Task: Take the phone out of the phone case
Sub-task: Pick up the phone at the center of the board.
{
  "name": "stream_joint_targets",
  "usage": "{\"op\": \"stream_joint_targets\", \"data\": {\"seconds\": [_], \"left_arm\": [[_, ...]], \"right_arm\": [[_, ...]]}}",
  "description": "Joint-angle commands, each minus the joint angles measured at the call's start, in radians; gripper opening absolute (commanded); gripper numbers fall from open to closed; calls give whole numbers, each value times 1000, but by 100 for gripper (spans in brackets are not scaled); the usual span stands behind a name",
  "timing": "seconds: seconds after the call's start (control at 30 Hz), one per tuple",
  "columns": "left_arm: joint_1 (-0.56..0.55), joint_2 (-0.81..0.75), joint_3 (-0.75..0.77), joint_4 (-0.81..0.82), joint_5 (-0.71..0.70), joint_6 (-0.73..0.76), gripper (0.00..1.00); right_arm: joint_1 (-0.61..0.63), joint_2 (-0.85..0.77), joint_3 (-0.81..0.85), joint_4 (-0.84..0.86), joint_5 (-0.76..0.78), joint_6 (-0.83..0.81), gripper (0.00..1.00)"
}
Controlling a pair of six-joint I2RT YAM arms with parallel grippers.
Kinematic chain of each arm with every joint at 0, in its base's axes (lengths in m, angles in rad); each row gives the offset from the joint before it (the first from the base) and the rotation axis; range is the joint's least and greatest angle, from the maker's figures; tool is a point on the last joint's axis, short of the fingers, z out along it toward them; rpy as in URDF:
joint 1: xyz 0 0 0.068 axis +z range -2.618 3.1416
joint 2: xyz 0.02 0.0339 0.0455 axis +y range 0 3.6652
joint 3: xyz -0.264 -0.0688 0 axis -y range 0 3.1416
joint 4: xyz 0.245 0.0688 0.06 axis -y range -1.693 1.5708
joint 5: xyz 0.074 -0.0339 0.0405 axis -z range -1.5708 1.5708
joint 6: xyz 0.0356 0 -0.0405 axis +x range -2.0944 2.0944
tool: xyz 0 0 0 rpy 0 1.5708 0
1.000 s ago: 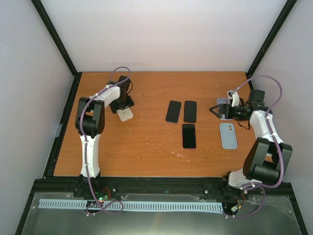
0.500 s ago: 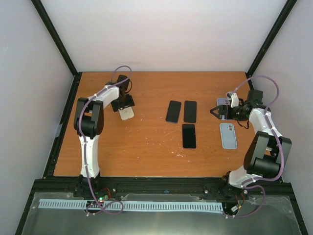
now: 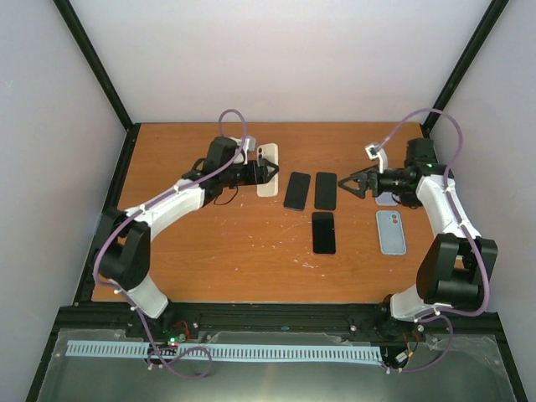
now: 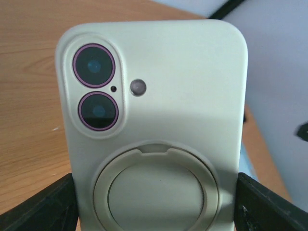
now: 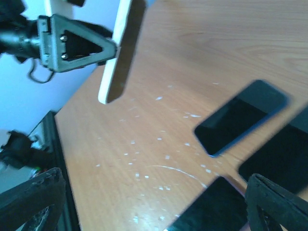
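A cream phone case (image 4: 159, 120) with a ring on its back has two purple-rimmed camera lenses showing through its cutout. My left gripper (image 4: 156, 214) is shut on its lower sides and holds it off the table, behind the middle (image 3: 268, 161). In the right wrist view the case (image 5: 118, 53) shows edge-on in the left gripper (image 5: 72, 43). My right gripper (image 3: 346, 184) is open and empty. It points left towards the case, above the black phones, a short gap away. Its fingers (image 5: 29, 202) frame table with a black phone on it.
Three black phones lie screen-up mid-table: two side by side (image 3: 296, 190) (image 3: 325, 190) and one nearer (image 3: 323, 232). A light blue case (image 3: 390, 232) lies at the right. A lavender case (image 3: 385, 198) is partly hidden under my right arm.
My left gripper has lifted the cream case off the table at the left and carried it right, towards the middle. My right gripper has swung left, away from the lavender case.
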Motion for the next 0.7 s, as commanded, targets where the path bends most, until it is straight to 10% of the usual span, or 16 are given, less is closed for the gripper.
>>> {"op": "stream_joint_targets", "data": {"seconds": [0.0, 0.67], "left_arm": [[14, -121, -155, 459, 266, -18, 66], [-27, -124, -229, 1030, 510, -378, 69]], "right_arm": [[122, -31, 10, -50, -84, -74, 100], [470, 57, 145, 281, -106, 292, 100]]}}
